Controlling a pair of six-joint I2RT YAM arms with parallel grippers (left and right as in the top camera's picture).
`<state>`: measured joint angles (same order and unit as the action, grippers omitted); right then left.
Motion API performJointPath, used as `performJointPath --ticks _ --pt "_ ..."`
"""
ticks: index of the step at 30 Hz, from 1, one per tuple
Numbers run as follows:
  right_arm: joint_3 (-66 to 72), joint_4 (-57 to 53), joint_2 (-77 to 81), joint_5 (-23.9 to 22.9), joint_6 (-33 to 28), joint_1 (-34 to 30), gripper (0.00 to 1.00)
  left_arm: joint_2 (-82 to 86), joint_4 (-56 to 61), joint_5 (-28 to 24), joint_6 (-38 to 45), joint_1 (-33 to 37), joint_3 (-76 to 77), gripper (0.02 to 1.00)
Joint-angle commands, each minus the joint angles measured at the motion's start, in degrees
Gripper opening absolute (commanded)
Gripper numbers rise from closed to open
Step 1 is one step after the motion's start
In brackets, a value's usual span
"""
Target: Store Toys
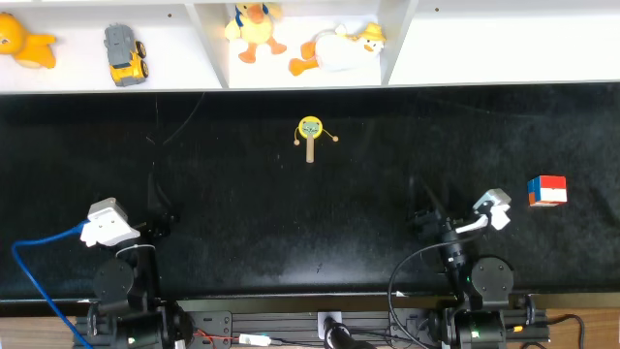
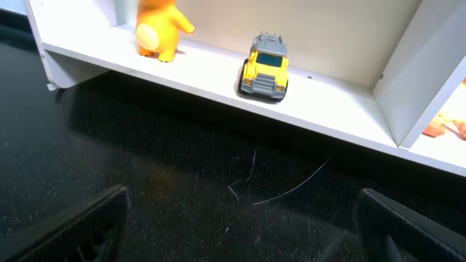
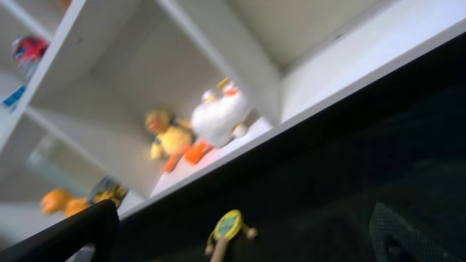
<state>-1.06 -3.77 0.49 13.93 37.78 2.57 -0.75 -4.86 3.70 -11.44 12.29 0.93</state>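
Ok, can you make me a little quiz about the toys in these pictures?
1. True or false: the yellow truck sits in the same compartment of the shelf as the orange duck.
2. Which toy lies on the black table? A the yellow truck, B the colourful cube, C the orange duck.
3. How many toys lie on the table, not on the shelf?

Key: 1 true. 2 B. 3 two: the colourful cube and the rattle drum.
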Motion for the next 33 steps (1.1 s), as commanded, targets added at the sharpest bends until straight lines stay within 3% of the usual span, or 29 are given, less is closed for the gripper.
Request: performJointPath --ticks 1,6,15,18,23,33 --pt "-1.40 -0.50 0.74 10.49 0.44 -0.28 1.000 0.59 0.28 -0.39 1.31 -0.42 -0.46 0.998" --pt "-11.04 -8.85 7.28 10.56 -7.34 -0.24 1.000 0.59 0.26 -0.39 1.31 -0.42 -0.46 0.998" --pt "-31.32 -22.21 32.68 11.87 -21.88 2.54 1.000 0.59 0.26 -0.39 1.31 -0.42 -0.46 0.998" --pt "-37.05 -25.35 40.92 8.44 -25.18 6.29 0.998 0.59 0.26 -0.39 1.31 -0.42 -0.46 0.998" --pt "-44.33 -29.53 52.76 0.83 -27.89 13.51 1.000 0.59 0.26 -0.39 1.31 -0.42 -0.46 0.998" --pt "-55.30 -29.88 75.52 -2.27 -27.39 23.45 0.941 0.59 0.28 -0.39 1.31 -0.42 -0.44 0.998"
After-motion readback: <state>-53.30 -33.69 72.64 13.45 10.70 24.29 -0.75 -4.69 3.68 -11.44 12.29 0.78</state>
